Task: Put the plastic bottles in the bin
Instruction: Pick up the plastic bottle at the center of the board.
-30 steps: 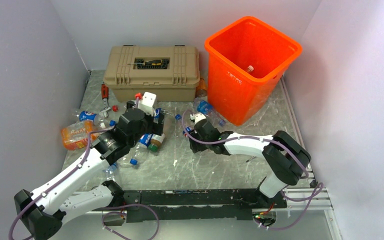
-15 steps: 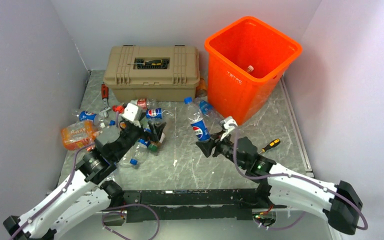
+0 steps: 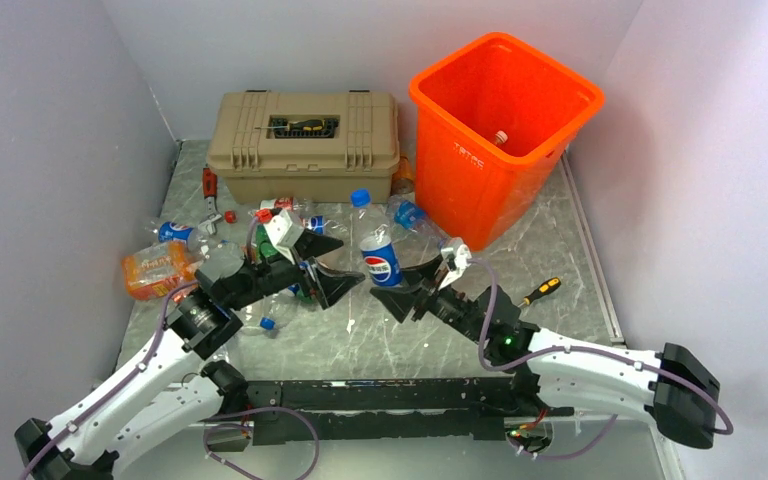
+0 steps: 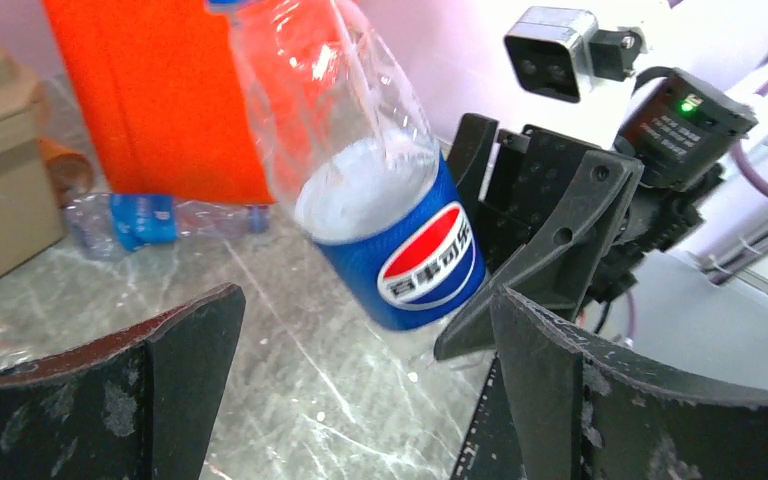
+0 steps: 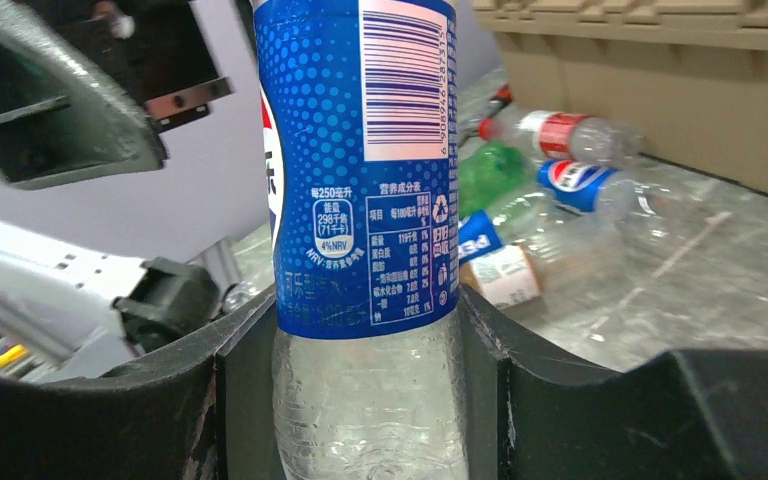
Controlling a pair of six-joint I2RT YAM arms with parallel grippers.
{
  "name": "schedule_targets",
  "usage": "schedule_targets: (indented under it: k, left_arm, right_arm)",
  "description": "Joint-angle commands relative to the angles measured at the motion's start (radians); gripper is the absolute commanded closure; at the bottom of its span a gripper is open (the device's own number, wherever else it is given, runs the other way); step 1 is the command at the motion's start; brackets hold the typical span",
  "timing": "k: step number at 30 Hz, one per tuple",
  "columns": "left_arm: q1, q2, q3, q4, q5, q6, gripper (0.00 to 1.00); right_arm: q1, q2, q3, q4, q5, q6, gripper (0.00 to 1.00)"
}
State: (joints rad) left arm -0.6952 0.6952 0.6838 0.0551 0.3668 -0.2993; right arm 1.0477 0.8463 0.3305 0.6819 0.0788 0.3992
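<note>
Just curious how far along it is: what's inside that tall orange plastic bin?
Inside the tall orange plastic bin, one plastic bottle with a white cap shows. The bin's near wall hides the bottom, so any others there can't be seen.

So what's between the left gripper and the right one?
A clear, blue-labelled Pepsi plastic bottle, held by the right gripper; clearest in the left wrist view.

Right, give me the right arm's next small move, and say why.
Probably move the Pepsi bottle to the left, between the left gripper's open fingers, so that the left gripper can take hold of it. The right gripper clamps the bottle on both sides just below its label and holds it upright, while the left gripper stands open beside it without touching.
</note>
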Motion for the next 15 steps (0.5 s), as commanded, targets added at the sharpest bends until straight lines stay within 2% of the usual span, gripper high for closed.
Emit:
schedule_targets:
  k: [1,5,8,12,15]
  left_arm:
    - [0.029,0.031,0.042,0.093,0.187,-0.067,0.01]
    - [0.063,0.047,0.025,0.173,0.282,-0.123,0.01]
    - [0.065,0.059,0.025,0.179,0.319,-0.125,0.05]
    - [0.065,0.079,0.036,0.18,0.382,-0.119,0.21]
    - [0.065,0.105,0.043,0.197,0.426,-0.125,0.3]
  right_arm:
    - [0.065,0.07,0.032,0.223,-0.065,-0.004,0.72]
    - [0.105,0.133,0.033,0.29,-0.059,-0.013,0.73]
    - [0.115,0.174,0.017,0.377,-0.069,0.002,0.73]
    - [0.121,0.212,0.014,0.423,-0.042,0.005,0.72]
    - [0.122,0.231,-0.014,0.526,0.003,0.018,0.71]
